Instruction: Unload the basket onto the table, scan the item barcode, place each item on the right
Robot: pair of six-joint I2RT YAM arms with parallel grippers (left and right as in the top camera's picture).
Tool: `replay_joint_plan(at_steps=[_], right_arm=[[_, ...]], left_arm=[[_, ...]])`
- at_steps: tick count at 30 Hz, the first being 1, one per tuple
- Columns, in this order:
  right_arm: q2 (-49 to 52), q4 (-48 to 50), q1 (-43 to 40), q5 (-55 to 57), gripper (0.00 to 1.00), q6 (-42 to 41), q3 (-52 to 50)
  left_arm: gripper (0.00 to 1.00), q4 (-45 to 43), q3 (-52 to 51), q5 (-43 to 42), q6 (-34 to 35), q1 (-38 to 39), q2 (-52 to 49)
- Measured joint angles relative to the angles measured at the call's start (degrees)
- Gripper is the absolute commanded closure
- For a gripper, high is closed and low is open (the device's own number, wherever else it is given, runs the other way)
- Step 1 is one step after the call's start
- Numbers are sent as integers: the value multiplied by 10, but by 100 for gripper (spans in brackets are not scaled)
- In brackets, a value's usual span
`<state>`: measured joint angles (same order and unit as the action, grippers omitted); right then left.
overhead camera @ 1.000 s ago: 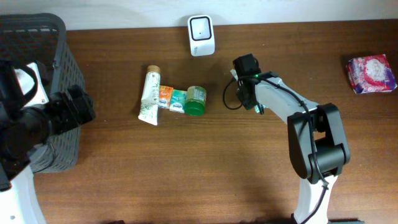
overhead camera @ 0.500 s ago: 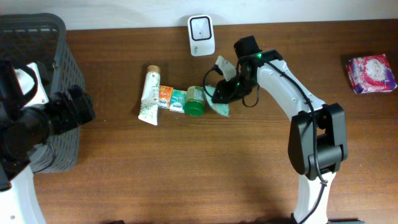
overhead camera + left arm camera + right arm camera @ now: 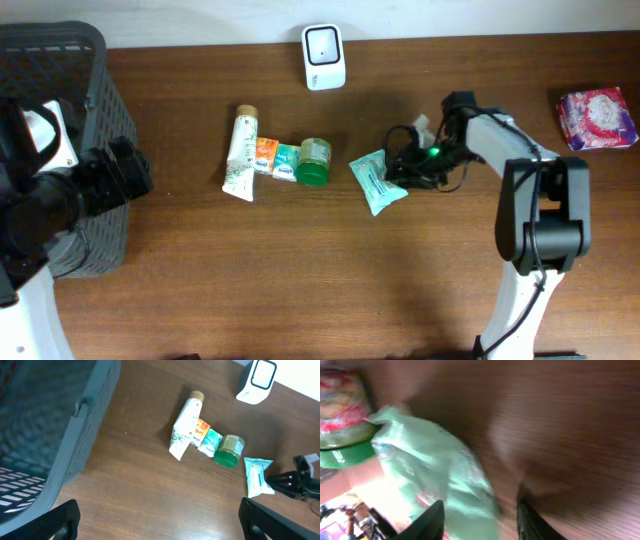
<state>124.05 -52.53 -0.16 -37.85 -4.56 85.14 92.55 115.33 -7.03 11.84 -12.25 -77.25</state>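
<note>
Pale green pouch [image 3: 378, 181]: half a second earlier it was held close to the table by the right gripper [image 3: 404, 168] just below the barcode scanner [image 3: 324, 44]; it now lies flat on the table [image 3: 300, 280], just right of the green jar [image 3: 313, 162], and the arm has swung rightward. In the blurred right wrist view the fingers [image 3: 434, 520] stand parted with the pouch's end loose between them, which suggests a release after the scanning pass. The left gripper [image 3: 159, 510] hangs spread wide and empty beside the basket [image 3: 60, 60].
</note>
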Motion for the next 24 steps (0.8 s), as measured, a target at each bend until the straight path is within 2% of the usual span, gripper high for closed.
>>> replay_joint_plan(at_steps=[5,7,9,15,21,22,24], right_arm=[[0,-159,-9,64,53,14,163],[-4,-234,-1,71,42,39,195],[-3,-252,9,83,34,55,186],[-3,-165,35,93,37,51,47],[-9,-43,36,-1,42,-57,-20],[-9,-31,36,-12,44,-80,-23],[-9,6,36,-25,60,-113,-26]], left_arm=[[1,0,0,0,0,0,0],[1,1,0,0,0,0,0],[1,0,0,0,0,0,0],[1,1,0,0,0,0,0],[1,0,0,0,0,0,0],[1,0,0,0,0,0,0],[1,0,0,0,0,0,0]])
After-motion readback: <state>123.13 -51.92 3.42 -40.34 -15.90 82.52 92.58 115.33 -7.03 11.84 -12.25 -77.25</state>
